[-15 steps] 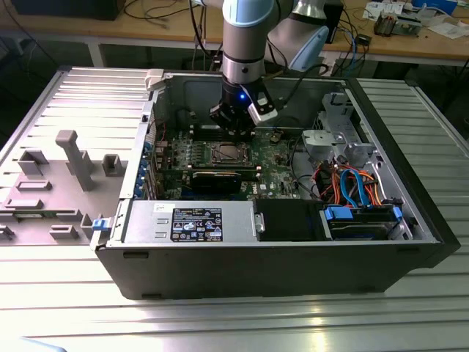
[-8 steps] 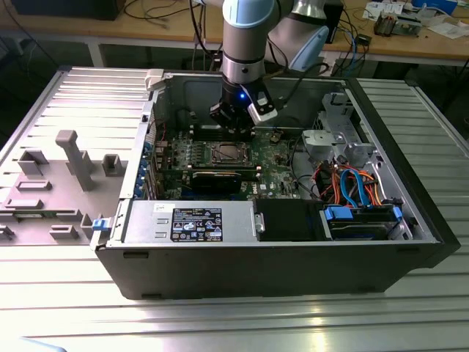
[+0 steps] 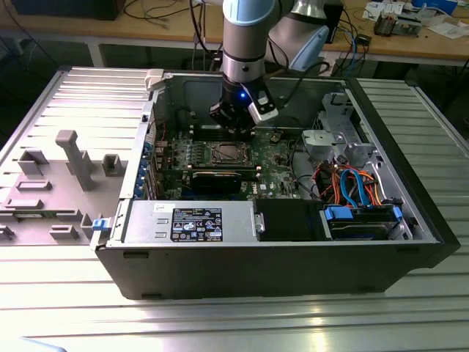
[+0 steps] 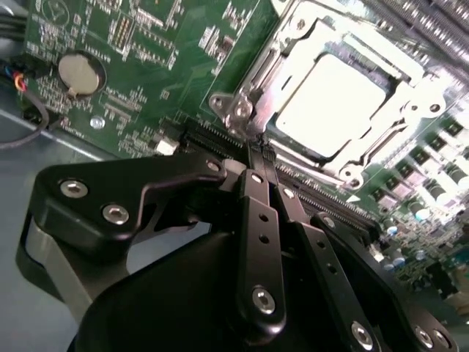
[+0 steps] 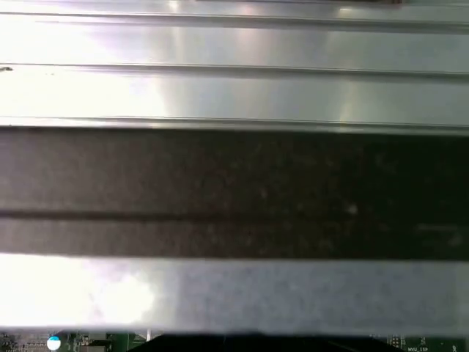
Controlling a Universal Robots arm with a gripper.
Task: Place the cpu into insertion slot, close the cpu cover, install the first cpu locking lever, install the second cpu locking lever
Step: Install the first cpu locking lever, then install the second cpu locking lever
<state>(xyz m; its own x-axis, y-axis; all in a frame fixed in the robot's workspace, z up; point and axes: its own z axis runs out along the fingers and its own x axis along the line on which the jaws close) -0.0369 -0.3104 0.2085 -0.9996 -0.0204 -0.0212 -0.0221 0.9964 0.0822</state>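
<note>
The robot's jaws [image 4: 256,150] are pressed shut with nothing big held between them, and their thin tips point down at the edge of the socket. Just past the tips sits the cpu [image 4: 333,103], a flat shiny square, already lying in the insertion slot [image 4: 258,67] on the green board [image 4: 146,66]. The cpu cover [image 4: 399,125], a metal frame with a window in it, looks like it is folded down around the chip, so the chip shows through the hole. Right at the tips is a small metal corner piece [image 4: 236,108] of the socket — this could be where a locking lever hooks in, though I cannot be sure which lever it is. In the exterior view the jaws [image 3: 236,123] hang over the far side of the socket [image 3: 225,152], inside the open computer case [image 3: 293,257] (the case rests on a ribbed metal table [image 3: 220,323]). My guess is that the step in hand is pushing a lever down. To do it well the tips should stay on the thin wire and not slide off onto the board, push slowly and straight, and keep clear of the shiny chip — a slip there could scratch it or bend the small parts close beside the jaws.
</note>
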